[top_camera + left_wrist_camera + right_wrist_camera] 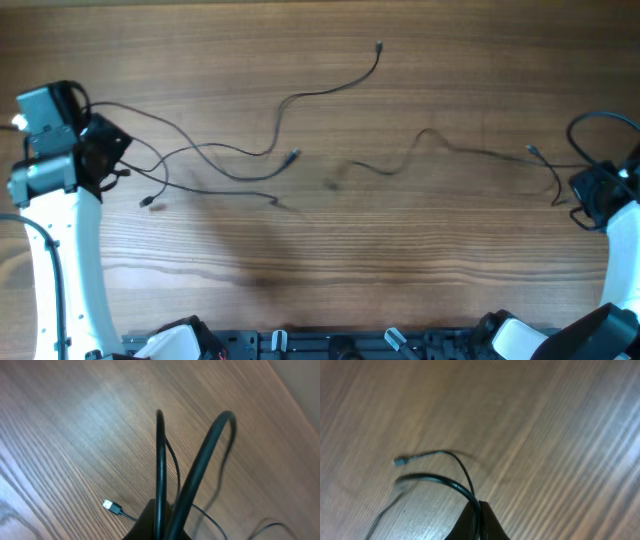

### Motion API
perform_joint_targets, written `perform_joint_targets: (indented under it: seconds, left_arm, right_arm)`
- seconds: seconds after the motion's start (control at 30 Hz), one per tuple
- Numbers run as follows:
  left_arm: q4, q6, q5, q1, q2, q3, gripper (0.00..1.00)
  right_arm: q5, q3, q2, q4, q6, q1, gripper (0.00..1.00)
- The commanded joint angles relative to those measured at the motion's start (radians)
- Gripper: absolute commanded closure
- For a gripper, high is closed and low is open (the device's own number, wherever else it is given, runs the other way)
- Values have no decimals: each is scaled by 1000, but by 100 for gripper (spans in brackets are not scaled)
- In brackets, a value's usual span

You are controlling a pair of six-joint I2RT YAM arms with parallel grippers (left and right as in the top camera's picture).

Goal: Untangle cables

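L gripper (159, 519) & R gripper (478, 519) were each pinched shut on cables (291, 156); best drawn apart slowly — w/o tightening crossings.

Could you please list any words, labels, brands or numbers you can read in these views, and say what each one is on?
None: there is no readable text in any view.
The cables and the wooden table show no lettering, and the small plug in the left wrist view bears no legible mark.
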Motion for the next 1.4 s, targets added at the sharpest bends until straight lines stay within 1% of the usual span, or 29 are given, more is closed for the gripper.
perform_joint_targets:
  seconds: [0.0, 0.03, 0.07, 0.1, 0.13, 0.23, 0.3, 0.37, 0.43, 0.5, 0.57, 0.6, 0.7, 0.8, 0.87, 0.9, 0.97, 1.1, 1.17, 1.2, 1.23, 1.27, 1.3, 1.33, 1.37]
  left_arm:
    - [1, -98, 154, 49, -13, 2, 96]
    - [6, -94, 240, 37, -13, 2, 96]
    - [16, -90, 288, 16, -13, 2, 96]
    - [24, -81, 311, -10, -13, 1, 96]
    - [36, -37, 329, -45, -13, 1, 96]
    - [37, 43, 328, -193, -3, 1, 96]
    - [38, 50, 328, -276, 13, 1, 96]
    - [37, 57, 329, -356, 31, 1, 96]
    - [39, 88, 328, -433, 51, 0, 96]
    - [52, 94, 328, -503, 74, 0, 96]
    - [69, 94, 328, -542, 93, 0, 96]
    - [69, 94, 328, -557, 105, 0, 96]
    - [68, 94, 328, -568, 117, 0, 96]
    - [68, 94, 328, -568, 117, 0, 96]
    - [69, 94, 328, -568, 117, 0, 96]
    - [69, 94, 328, -568, 117, 0, 96]
    - [72, 94, 328, -568, 117, 0, 96]
    - [80, 93, 328, -568, 117, 0, 96]
    - [79, 94, 328, -568, 117, 0, 96]
    - [79, 93, 328, -568, 117, 0, 96]
    - [79, 94, 328, -568, 117, 0, 96]
    - [79, 93, 328, -568, 117, 0, 96]
    - [79, 93, 328, -568, 117, 0, 96]
    - [79, 93, 328, -568, 117, 0, 96]
    - [79, 94, 328, -568, 117, 0, 96]
  right_arm:
    - [-87, 12, -15, 2, 72, -59, 96]
    - [-223, 12, -15, 50, 35, -58, 96]
    - [-407, 12, -15, 118, -51, -56, 96]
    - [-533, 12, -15, 164, -101, -54, 96]
    - [-639, 12, -15, 215, -118, -52, 96]
    - [-647, 12, -15, 309, -125, -49, 96]
    - [-647, 13, -16, 412, -115, -49, 93]
    - [-639, 19, -27, 483, -119, -49, 93]
    - [-520, 68, -31, 457, -119, -49, 93]
    - [-369, 156, -31, 367, -143, -49, 96]
    - [-238, 267, -31, 285, -145, -49, 96]
    - [-141, 356, -31, 230, -144, -49, 96]
    - [8, 487, -31, 187, -140, -49, 96]
    - [15, 572, -31, 186, -138, -49, 96]
    - [-4, 588, -31, 172, -149, -49, 96]
    - [-9, 588, -30, 145, -149, -49, 96]
    - [-11, 584, -3, 9, -142, -49, 95]
    - [-151, 528, 99, -117, -152, -49, 96]
    - [-238, 527, 175, -114, -198, -48, 96]
    - [-275, 527, 208, -105, -198, -49, 95]
    - [-328, 527, 230, -92, -206, -48, 89]
    - [-473, 527, 252, -62, -266, -49, 83]
    - [-572, 527, 262, -41, -301, -49, 72]
    - [-608, 527, 267, -35, -311, -49, 59]
    - [-590, 527, 267, -38, -309, -49, 50]
